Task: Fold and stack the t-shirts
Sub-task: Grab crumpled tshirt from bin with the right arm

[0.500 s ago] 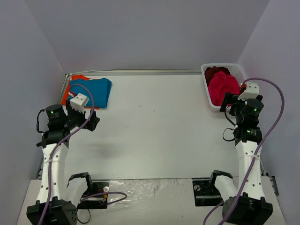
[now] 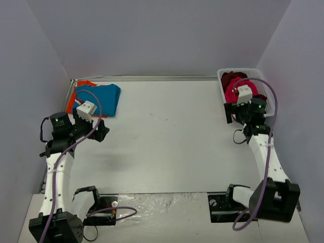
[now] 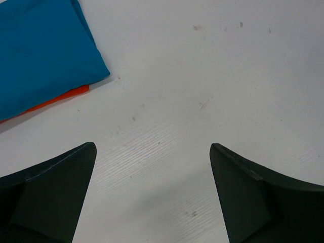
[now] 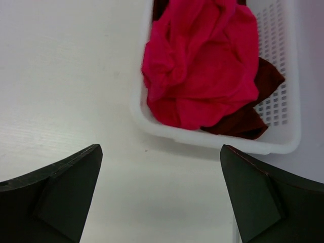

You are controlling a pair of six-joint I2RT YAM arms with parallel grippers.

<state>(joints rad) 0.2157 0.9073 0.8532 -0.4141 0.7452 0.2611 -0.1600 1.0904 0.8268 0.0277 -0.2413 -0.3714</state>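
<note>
Top view: at the upper left of the table (image 2: 167, 131), the blue t-shirt (image 2: 98, 98) lies folded on the orange t-shirt (image 2: 82, 84). The white mesh basket (image 2: 242, 70) at the upper right holds the crimson-pink t-shirt (image 2: 231, 92) and the dark maroon t-shirt (image 2: 230, 77).

Left wrist view: the left gripper (image 3: 152, 147) hangs wide open and empty over bare table, with the blue and orange corners at the upper left.

Right wrist view: the right gripper (image 4: 162, 149) is spread wide and holds nothing, with the basket just above it. In the basket the pink shirt lies crumpled over the maroon one.

Crimson-pink t-shirt (image 4: 202, 66) crumpled, blue t-shirt (image 3: 40, 50) folded
</note>
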